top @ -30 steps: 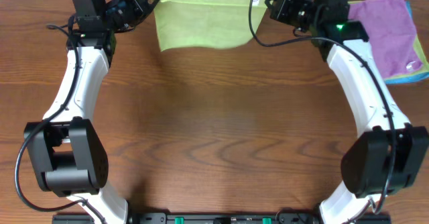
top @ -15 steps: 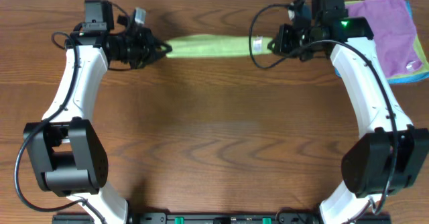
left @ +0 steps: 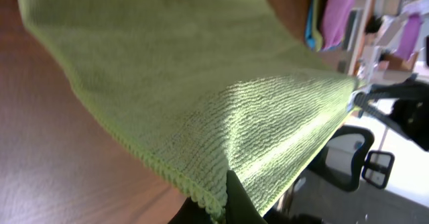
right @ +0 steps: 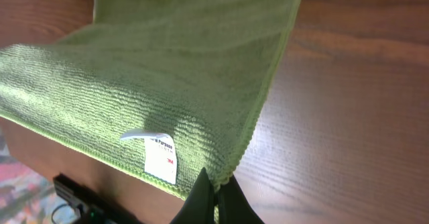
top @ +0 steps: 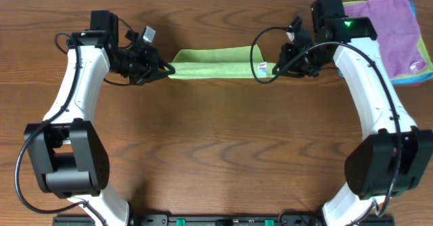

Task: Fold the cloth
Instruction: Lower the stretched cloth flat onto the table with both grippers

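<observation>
overhead shows purple cloth [top: 387,30]; right wrist shows green cloth [right: 167,70], tag [right: 159,153] close.

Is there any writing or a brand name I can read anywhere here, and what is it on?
The white sewn-in tag on the green microfibre cloth: small print with a red mark, too blurred to read.
No other writing is visible.

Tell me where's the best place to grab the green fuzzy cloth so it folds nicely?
By the two corners of one edge, one from each side. The light green microfibre cloth is a broad sheet, so pinching those corners keeps it taut. The left gripper and right gripper hold it there now, the right beside the white tag.
</observation>
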Controlling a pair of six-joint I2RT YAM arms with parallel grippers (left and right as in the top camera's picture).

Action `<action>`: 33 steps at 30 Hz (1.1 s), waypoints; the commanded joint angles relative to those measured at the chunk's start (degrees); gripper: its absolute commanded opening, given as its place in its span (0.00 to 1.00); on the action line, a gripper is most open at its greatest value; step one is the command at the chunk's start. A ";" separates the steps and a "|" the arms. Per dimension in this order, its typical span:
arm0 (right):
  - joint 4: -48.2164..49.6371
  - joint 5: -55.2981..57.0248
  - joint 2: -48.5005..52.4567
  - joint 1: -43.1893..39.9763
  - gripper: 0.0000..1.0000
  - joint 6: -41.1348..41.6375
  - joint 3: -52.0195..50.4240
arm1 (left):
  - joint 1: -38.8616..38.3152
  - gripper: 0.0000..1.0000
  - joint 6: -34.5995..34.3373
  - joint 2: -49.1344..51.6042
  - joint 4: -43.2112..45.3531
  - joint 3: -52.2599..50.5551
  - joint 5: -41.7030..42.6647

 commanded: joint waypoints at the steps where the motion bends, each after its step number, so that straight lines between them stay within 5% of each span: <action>1: -0.57 6.47 0.00 -1.18 0.01 -2.38 -1.73 | 1.18 0.06 4.74 0.61 -1.88 -1.36 -5.42; 20: 16.55 2.80 -18.08 0.33 0.01 5.03 -41.33 | 0.81 0.06 7.28 0.48 -0.04 -26.32 -4.66; 33: 18.86 3.50 -21.05 1.31 0.02 7.39 -45.92 | 0.81 0.06 7.85 -3.48 -0.57 -28.33 -3.48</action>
